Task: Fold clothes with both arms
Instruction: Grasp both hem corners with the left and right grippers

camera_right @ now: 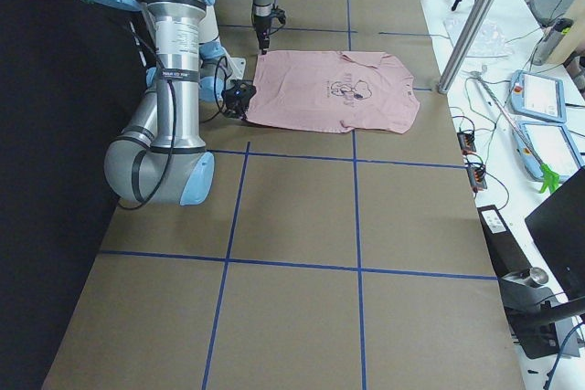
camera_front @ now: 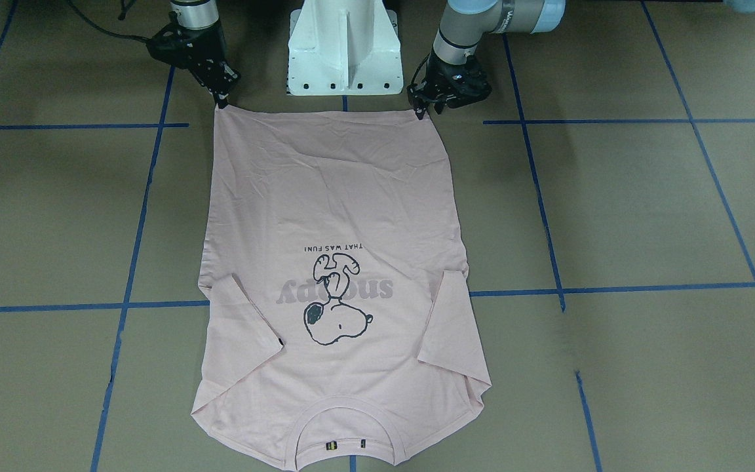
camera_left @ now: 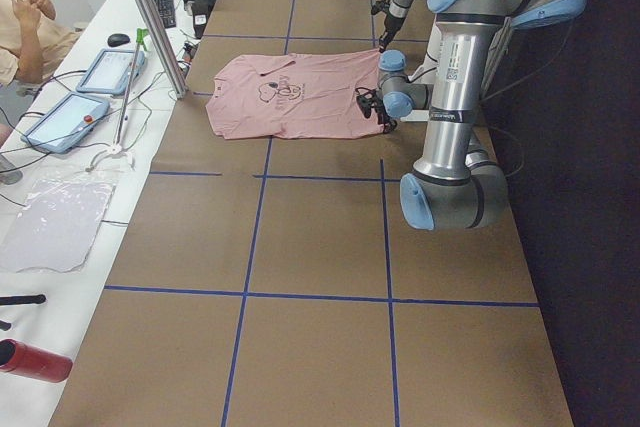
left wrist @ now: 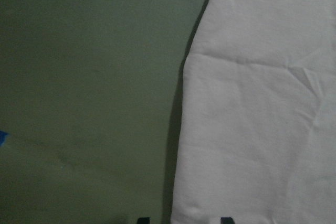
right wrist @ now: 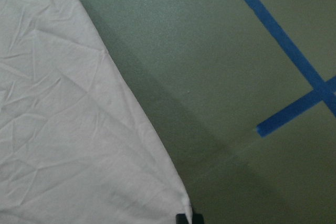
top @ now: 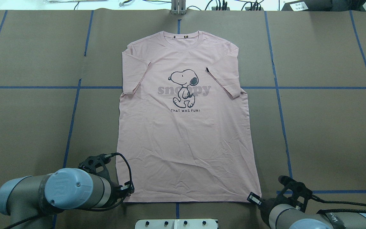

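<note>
Table: we see a brown paper-covered table marked with blue tape lines, the garment lying along its middle.
T-shirt: the pink T-shirt lies flat, print up. Its collar is at the far edge and its hem is nearest the robot's base. Both sleeves are turned in over the body.
Arms: the left arm and right arm both reach low to the near edge, one at each hem corner.
Left gripper: the left gripper sits at its hem corner. In its wrist view we find the fingertips spread apart, one on bare table and one over the cloth, so it looks unclenched.
Right gripper: the right gripper meets the other corner. Its wrist view shows the tips together right at the cloth's point, so we read it as pinching the T-shirt.
Step in hand: we judge this to be taking hold of the two hem corners, with the sleeves already folded in.
Next move: we think the left fingers must close on the corner. Then both arms should lift evenly and carry the hem toward the collar, keeping it taut and level.
</note>
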